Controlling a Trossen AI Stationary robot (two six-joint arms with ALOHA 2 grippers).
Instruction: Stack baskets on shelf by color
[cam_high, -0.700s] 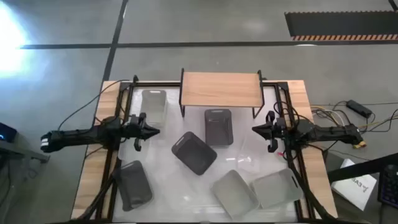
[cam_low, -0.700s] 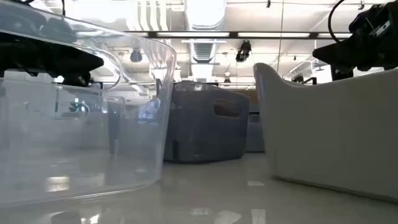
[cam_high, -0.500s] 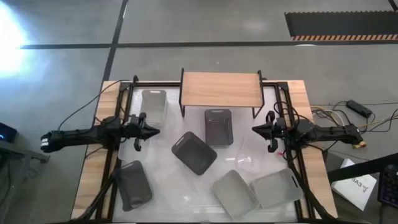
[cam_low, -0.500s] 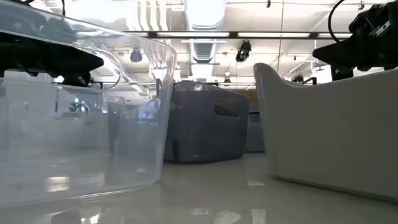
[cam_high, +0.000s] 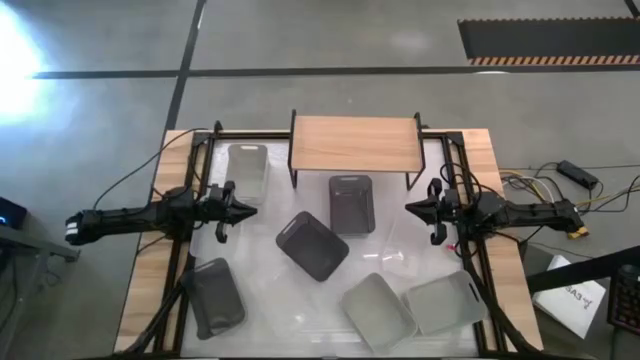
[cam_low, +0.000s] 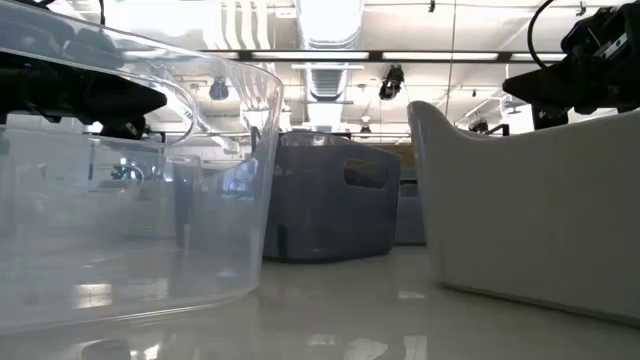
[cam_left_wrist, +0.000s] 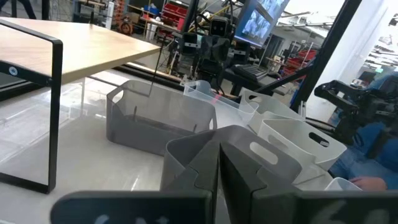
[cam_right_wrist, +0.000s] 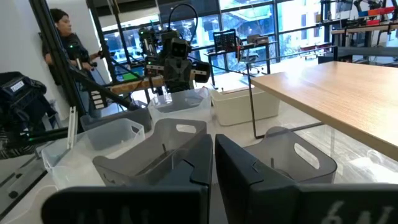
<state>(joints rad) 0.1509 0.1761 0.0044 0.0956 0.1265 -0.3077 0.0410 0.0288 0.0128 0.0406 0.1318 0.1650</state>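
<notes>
The shelf (cam_high: 355, 143), a light-wood board on thin black legs, stands at the table's far middle. Baskets lie scattered on the white tabletop. A pale one (cam_high: 247, 165) is at the far left and a dark grey one (cam_high: 351, 204) sits just in front of the shelf. Another dark grey one (cam_high: 312, 245) lies skewed at the centre, and a dark one (cam_high: 213, 297) is near left. Two light grey baskets (cam_high: 377, 310) (cam_high: 445, 303) are near right. My left gripper (cam_high: 250, 209) hovers shut at the left, pointing toward the centre. My right gripper (cam_high: 410, 208) hovers shut at the right, facing it.
A clear basket (cam_low: 130, 180) fills the left of the low view, close to the camera, with a light grey one (cam_low: 530, 210) on the right. Black frame rails (cam_high: 200, 150) run along the table's sides. Cables (cam_high: 560, 180) lie off the right edge. A person (cam_right_wrist: 62, 37) stands beyond the table.
</notes>
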